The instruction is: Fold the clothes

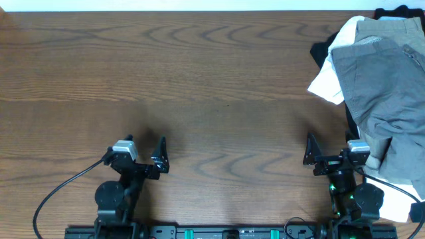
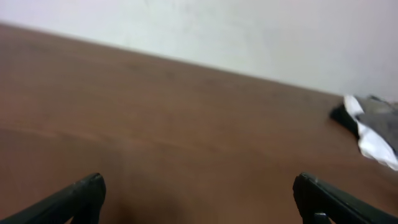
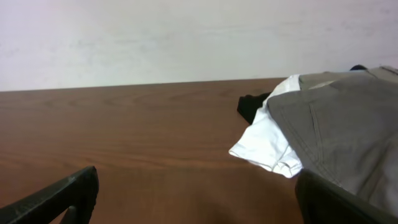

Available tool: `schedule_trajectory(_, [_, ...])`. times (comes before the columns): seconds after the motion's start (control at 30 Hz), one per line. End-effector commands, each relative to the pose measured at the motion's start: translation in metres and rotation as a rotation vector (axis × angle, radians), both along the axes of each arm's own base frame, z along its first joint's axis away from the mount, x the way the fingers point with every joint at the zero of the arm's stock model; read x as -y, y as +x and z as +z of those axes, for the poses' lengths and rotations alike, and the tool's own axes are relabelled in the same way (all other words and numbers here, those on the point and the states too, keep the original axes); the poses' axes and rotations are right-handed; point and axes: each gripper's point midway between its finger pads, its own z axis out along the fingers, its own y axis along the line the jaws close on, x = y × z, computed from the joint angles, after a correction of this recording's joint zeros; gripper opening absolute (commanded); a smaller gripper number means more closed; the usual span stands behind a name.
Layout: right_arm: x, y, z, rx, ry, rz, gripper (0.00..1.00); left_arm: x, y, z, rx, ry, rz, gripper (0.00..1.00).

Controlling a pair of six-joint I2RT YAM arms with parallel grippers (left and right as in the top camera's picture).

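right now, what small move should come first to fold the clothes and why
Likely: reach the open right hand forward to the near edge of the mid-grey cotton garment. Both hands are empty, and that garment lies on top of the white cloth, close beside this hand and far from the left hand.

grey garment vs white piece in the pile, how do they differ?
The grey garment lies on top, spread wide; the white piece sits under it, partly showing. The grey garment shows seams; the white piece looks plain. Both lie unfolded, touching.
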Motion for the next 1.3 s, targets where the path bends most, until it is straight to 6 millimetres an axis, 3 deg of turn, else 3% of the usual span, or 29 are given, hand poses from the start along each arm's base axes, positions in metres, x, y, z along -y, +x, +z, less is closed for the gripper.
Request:
schedule_trajectory(0.0, [0.000, 0.000, 0.018, 0.011, -0.016, 0.003, 0.99, 0.008, -0.003, 0.002, -0.057, -0.026, -0.041, 0.98])
schedule_trajectory(0.47, [-0.009, 0.033, 0.063, -0.212, -0.027, 0.082, 0.99, 0.009, 0.030, 0.055, -0.244, -0.019, -0.035, 0.98])
schedule_trajectory(0.73, [-0.006, 0.061, 0.077, -0.413, -0.089, 0.115, 0.99, 0.009, 0.048, 0.056, -0.501, -0.007, -0.033, 0.98])
schedule_trajectory(0.87, [-0.005, 0.077, 0.069, -0.521, -0.073, 0.122, 0.99, 0.010, 0.051, 0.041, -0.655, 0.005, -0.036, 0.98])
schedule_trajectory(1.0, [-0.004, 0.088, 0.047, -0.641, -0.056, 0.129, 0.99, 0.010, 0.053, 0.025, -0.781, 0.006, -0.036, 0.98])
schedule_trajectory(1.27, [-0.003, 0.094, 0.008, -0.784, -0.034, 0.138, 0.99, 0.013, 0.066, -0.010, -0.912, -0.084, 0.015, 0.98])
